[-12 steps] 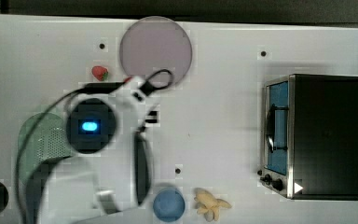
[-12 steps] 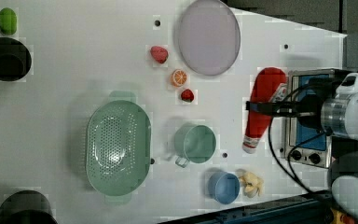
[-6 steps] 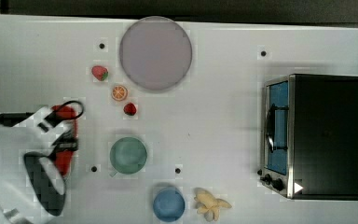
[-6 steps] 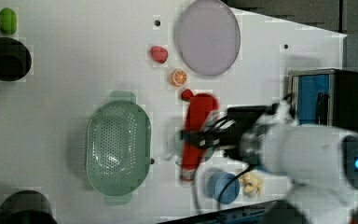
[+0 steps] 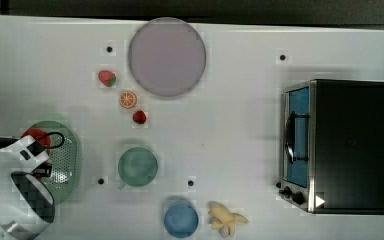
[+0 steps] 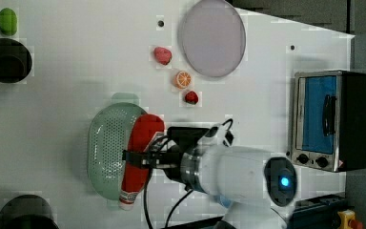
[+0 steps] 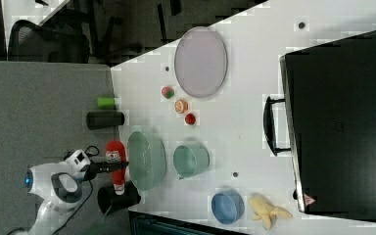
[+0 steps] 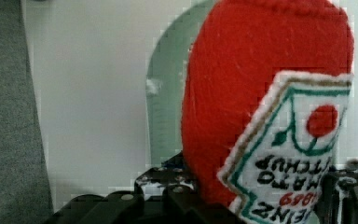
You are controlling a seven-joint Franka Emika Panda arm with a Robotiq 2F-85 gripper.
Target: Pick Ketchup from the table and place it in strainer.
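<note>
While the gripper (image 6: 132, 159) clamps the ketchup (image 6: 140, 148) across its middle, the bottle hangs over the strainer (image 6: 106, 151), lying along the basket's edge in the left view with its white cap past the rim on the side toward the left view's bottom. In the right view the gripper (image 7: 118, 166) holds the ketchup (image 7: 115, 157) just beside the strainer (image 7: 146, 159), on the right view's left of it, above the table (image 7: 245, 122). In the top view the arm covers part of the strainer (image 5: 65, 155), and a bit of the ketchup (image 5: 34, 135) shows red next to the wrist. The wrist view has the ketchup (image 8: 265, 112) close up, label visible, with the strainer (image 8: 168, 107) behind it. Beyond the strainer from the gripper stands a green cup (image 5: 137, 167). Farther off are two strawberries, an orange slice (image 5: 128, 99), a plate (image 5: 166, 56), a blue bowl (image 5: 181, 219), a banana (image 5: 225, 218) and a toaster oven (image 5: 337, 145).
</note>
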